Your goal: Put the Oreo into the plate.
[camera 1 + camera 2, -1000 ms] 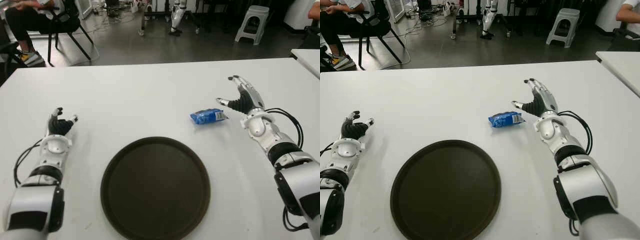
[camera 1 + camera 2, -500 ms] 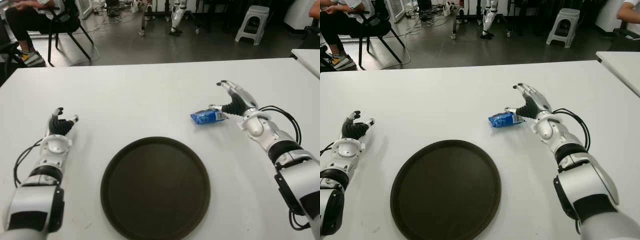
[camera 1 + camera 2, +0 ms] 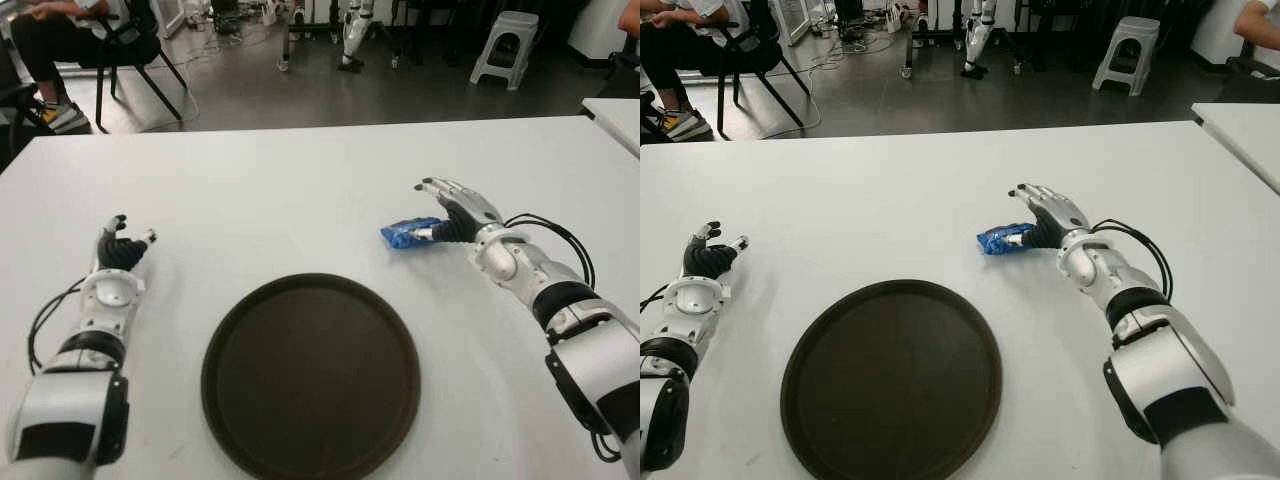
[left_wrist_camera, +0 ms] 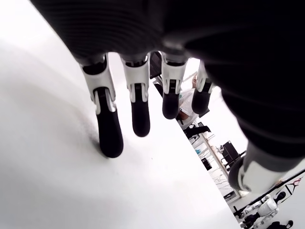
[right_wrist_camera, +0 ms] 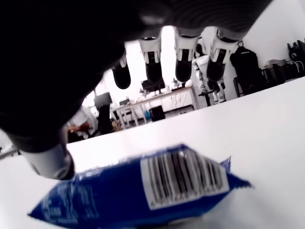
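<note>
Reaching over the blue Oreo pack (image 3: pixel 412 233), the right hand (image 3: pixel 455 208) has its fingers spread above it and is not gripping it yet. In the right wrist view the fingertips (image 5: pixel 184 70) hang over the pack with a gap, and the thumb sits beside one end. The pack lies flat on the white table (image 3: pixel 300 190), just beyond the far right edge of the dark round plate (image 3: pixel 311 375). The plate has nothing in it. So the job has barely begun: the hand must close on the pack, lift it, and bring it over to the plate.

The left hand (image 3: pixel 122 250) shows on the left of the plate, well apart from it, fingers loose and holding nothing.

Some things are hard to see. I cannot tell if the thumb touches the pack. The wrist view cuts off the near side of the pack.
</note>
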`<action>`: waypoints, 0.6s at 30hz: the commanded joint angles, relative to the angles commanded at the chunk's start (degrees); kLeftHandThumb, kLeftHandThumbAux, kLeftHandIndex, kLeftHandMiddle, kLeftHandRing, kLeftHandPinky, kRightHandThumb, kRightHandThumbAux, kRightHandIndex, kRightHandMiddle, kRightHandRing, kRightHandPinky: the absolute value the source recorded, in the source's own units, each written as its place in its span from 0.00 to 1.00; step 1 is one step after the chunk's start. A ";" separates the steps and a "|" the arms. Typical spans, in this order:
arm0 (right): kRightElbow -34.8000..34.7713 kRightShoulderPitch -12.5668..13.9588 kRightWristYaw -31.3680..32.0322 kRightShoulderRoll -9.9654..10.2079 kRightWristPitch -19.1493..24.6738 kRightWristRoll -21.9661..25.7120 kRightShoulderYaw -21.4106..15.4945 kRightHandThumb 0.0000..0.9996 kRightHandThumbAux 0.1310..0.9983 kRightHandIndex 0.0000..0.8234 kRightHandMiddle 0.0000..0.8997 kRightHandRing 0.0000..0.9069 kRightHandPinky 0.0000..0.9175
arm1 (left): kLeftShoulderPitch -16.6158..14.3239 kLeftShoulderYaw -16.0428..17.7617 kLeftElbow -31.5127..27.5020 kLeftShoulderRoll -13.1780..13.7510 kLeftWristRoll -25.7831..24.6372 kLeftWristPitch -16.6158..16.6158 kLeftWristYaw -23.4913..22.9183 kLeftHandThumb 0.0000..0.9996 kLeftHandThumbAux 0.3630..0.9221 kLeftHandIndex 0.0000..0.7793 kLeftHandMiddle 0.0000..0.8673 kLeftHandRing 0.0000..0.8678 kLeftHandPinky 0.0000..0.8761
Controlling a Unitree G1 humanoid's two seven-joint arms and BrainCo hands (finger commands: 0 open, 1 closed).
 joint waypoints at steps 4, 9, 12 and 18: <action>0.03 0.60 0.47 0.22 -0.22 -0.87 1.39 0.22 0.48 0.00 0.00 0.06 0.11 | -0.06 -0.18 0.05 0.08 0.13 0.10 -0.17 0.36 0.41 0.02 0.16 0.20 0.22; -0.15 1.45 2.00 -0.14 -1.24 -2.00 3.30 0.21 0.48 0.00 0.00 0.05 0.10 | -0.03 -0.38 0.01 0.08 0.41 -0.04 0.11 0.37 0.41 0.02 0.16 0.20 0.21; -0.02 1.29 3.53 -0.24 -1.04 -1.91 3.68 0.20 0.47 0.00 0.00 0.04 0.10 | -0.03 -0.35 -0.01 0.05 0.44 -0.02 0.12 0.36 0.42 0.02 0.16 0.19 0.19; 0.25 0.90 6.30 -0.30 0.08 -1.32 3.35 0.20 0.45 0.00 0.00 0.05 0.11 | -0.06 -0.48 -0.06 0.03 0.56 0.06 0.33 0.34 0.40 0.00 0.16 0.18 0.17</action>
